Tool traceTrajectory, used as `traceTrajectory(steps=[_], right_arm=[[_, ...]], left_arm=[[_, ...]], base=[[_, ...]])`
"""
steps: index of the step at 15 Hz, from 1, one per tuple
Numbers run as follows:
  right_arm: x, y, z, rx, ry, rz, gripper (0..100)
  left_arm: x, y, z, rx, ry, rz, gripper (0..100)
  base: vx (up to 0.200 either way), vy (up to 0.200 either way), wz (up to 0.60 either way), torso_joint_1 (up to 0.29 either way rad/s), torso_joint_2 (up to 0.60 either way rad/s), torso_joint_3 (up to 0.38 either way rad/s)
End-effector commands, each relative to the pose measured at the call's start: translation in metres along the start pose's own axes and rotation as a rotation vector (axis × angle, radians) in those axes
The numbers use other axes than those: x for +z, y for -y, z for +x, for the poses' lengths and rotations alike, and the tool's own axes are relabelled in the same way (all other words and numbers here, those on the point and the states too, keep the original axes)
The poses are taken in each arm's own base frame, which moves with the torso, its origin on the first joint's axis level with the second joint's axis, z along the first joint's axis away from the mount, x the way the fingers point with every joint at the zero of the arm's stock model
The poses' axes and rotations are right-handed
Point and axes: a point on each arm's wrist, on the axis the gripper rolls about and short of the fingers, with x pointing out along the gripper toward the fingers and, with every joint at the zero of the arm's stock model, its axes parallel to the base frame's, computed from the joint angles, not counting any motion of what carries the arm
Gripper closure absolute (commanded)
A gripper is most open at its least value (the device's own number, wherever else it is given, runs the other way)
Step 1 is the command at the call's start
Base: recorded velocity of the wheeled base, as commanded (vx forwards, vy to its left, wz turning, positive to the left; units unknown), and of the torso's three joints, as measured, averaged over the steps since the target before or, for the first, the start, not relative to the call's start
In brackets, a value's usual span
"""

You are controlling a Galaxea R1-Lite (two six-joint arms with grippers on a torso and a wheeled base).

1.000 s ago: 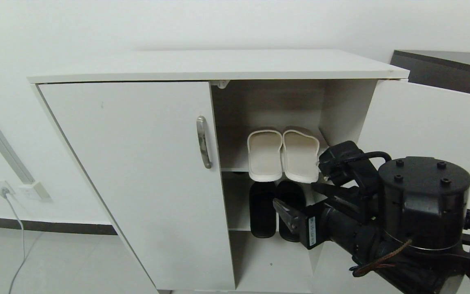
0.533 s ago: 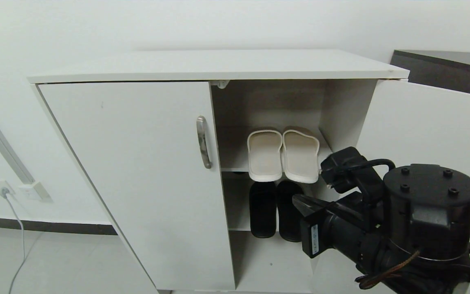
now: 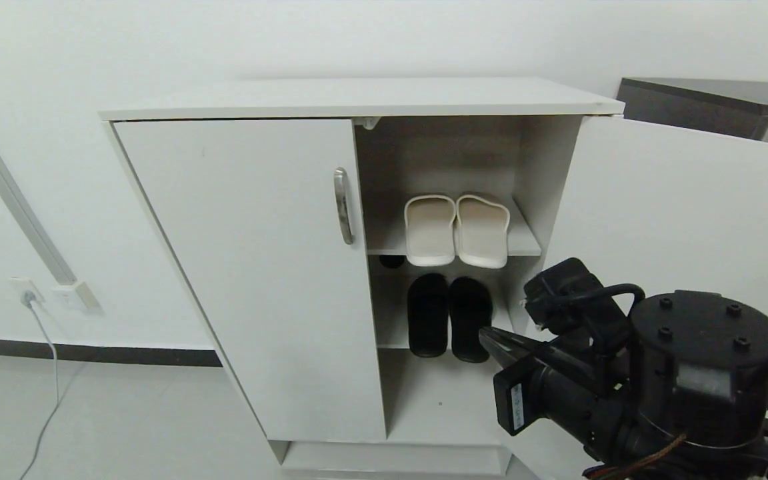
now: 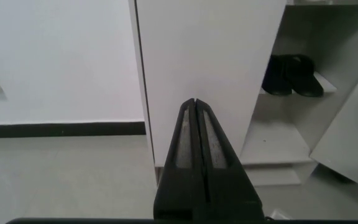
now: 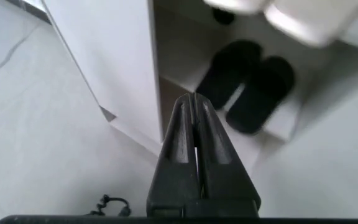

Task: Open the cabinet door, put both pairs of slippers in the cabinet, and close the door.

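The white cabinet (image 3: 357, 97) has its right door (image 3: 677, 220) swung open and its left door (image 3: 251, 267) closed. A white pair of slippers (image 3: 456, 230) lies on the upper shelf, and a black pair (image 3: 449, 317) on the shelf below. My right gripper (image 3: 491, 337) is shut and empty, just outside the opening, low and to the right of the black pair. From the right wrist, that gripper (image 5: 194, 98) points at the black slippers (image 5: 247, 87). My left gripper (image 4: 194, 106) is shut and empty, facing the closed left door (image 4: 210, 56).
A metal handle (image 3: 343, 205) sits on the left door's inner edge. A wall socket with a cable (image 3: 24, 293) is at the lower left. Dark furniture (image 3: 711, 100) stands behind the open door. Bare floor (image 3: 124, 420) lies in front of the cabinet.
The head camera has moved back, so the cabinet looks smaller. My right gripper has drawn away from the shelves, down and to the right, and its fingers have come together.
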Motion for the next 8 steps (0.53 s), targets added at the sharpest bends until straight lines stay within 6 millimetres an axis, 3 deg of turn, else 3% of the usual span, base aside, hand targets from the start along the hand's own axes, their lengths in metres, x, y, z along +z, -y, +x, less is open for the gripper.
traceTrajectory(steps=[1,8], right_arm=[[-0.0044,-0.0015,0.0029,0.0,-0.015,-0.007,100],[-0.0092,-0.0011,0.0026,0.001,-0.03,-0.028,100]], left_arm=[[0.0,0.0,0.0001,0.002,-0.001,0.0,100],[0.0,0.0,0.0001,0.002,-0.001,0.001,100]], base=[[-0.2,0.0,0.0,0.002,0.0,0.002],[0.0,0.0,0.0,0.0,0.0,0.0]])
